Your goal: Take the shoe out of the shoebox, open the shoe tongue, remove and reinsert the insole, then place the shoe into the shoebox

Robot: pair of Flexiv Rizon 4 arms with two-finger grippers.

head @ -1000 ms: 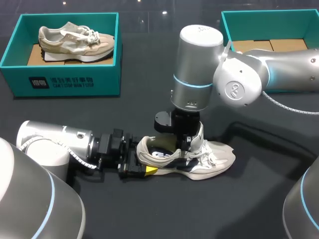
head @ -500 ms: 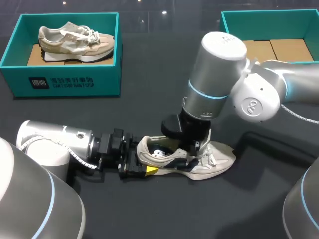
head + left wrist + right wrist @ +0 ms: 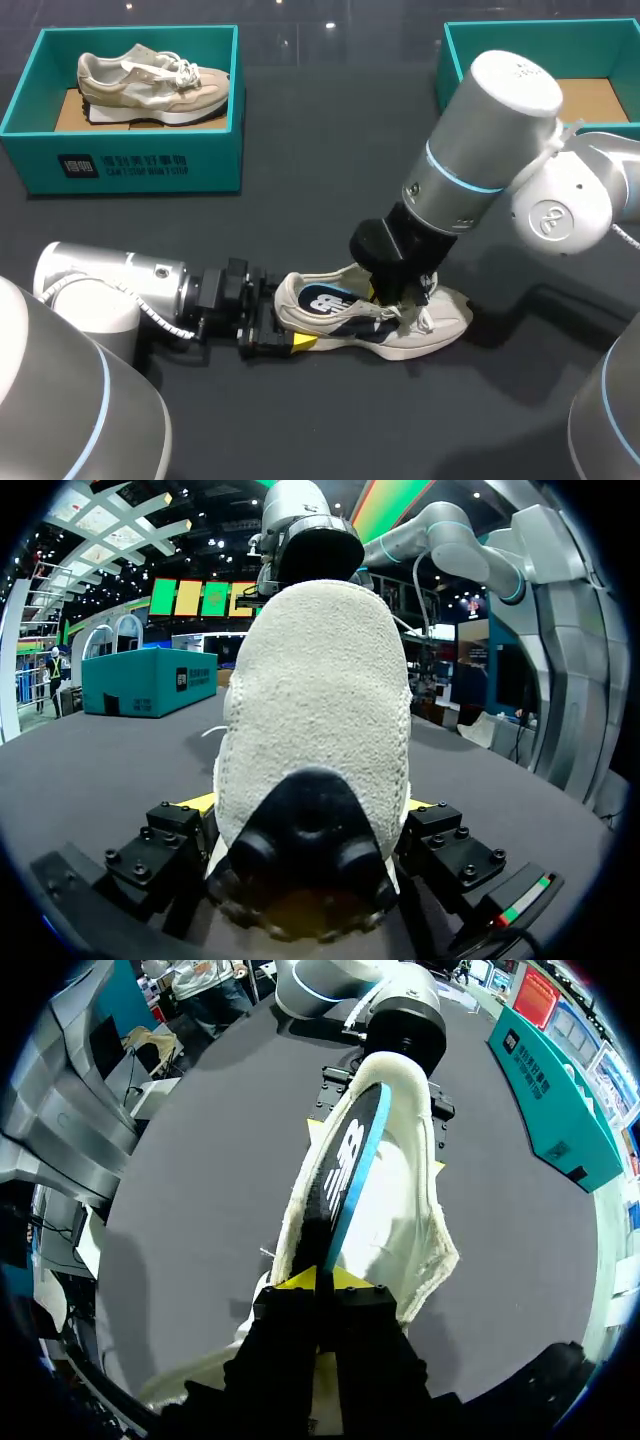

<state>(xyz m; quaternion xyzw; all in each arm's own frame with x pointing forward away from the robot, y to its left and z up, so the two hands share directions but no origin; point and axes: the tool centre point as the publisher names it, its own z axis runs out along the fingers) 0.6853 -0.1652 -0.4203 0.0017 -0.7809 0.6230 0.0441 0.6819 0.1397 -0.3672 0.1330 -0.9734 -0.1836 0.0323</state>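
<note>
A cream sneaker (image 3: 435, 320) lies on its sole on the dark table, toe pointing right. My left gripper (image 3: 285, 338) has a finger on each side of the heel; in the left wrist view the fuzzy heel (image 3: 320, 700) fills the space between the fingers. My right gripper (image 3: 388, 292) comes down at a slant into the shoe's opening and is shut on the black and blue insole (image 3: 325, 299). In the right wrist view the insole (image 3: 345, 1165) stands on edge, running from the right gripper (image 3: 322, 1280) to the heel end of the sneaker (image 3: 415, 1210).
A teal shoebox (image 3: 120, 160) at the back left holds a second beige sneaker (image 3: 150, 78). Another teal box (image 3: 455, 60) with cardboard inside stands at the back right, behind my right arm. Bare table lies in front of the shoe.
My right arm has swung to the right and tilted over, and the insole has come up into view inside the shoe. My left gripper and the heel have stayed put.
</note>
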